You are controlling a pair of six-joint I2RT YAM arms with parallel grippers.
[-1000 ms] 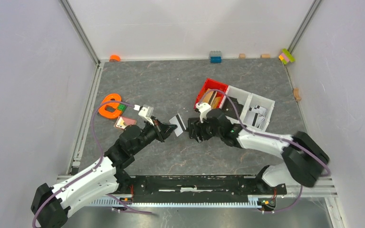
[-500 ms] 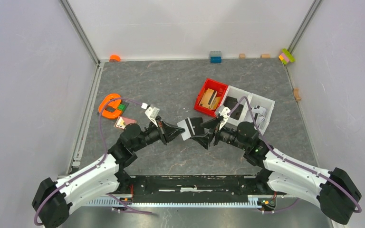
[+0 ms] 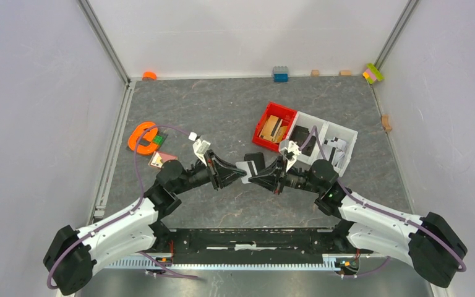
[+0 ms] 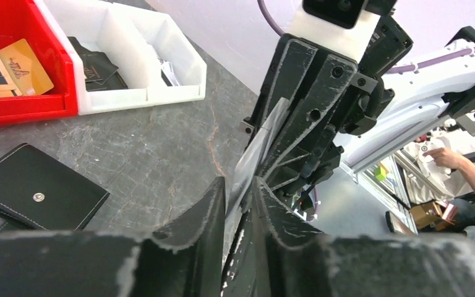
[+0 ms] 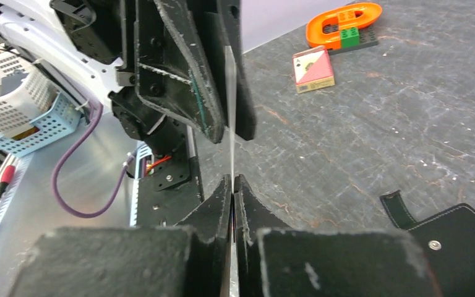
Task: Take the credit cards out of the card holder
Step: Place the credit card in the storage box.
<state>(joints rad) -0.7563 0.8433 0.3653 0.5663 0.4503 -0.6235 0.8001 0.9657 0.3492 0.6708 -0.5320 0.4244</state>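
A greyish-white credit card (image 3: 248, 167) with a dark stripe hangs above the table between both grippers. My right gripper (image 5: 233, 179) (image 3: 254, 178) is shut on one edge of it. My left gripper (image 4: 238, 185) (image 3: 239, 176) has the opposite edge between its fingers, which stand slightly apart, so the card (image 4: 256, 145) sits loose and tilted. The black card holder (image 3: 256, 158) (image 4: 37, 195) (image 5: 464, 241) lies flat on the table just behind, strap loose. A red-and-white box of playing cards lies at the left.
A red bin (image 3: 282, 106) with tan pieces and a white two-part bin (image 3: 344, 131) stand at the back right. An orange ring (image 3: 141, 137) with a green brick lies at the left. Small blocks (image 3: 280, 74) line the back wall.
The right arm rose, turned and closed on the card. The left gripper carried the card a little rightward and loosened its jaws.
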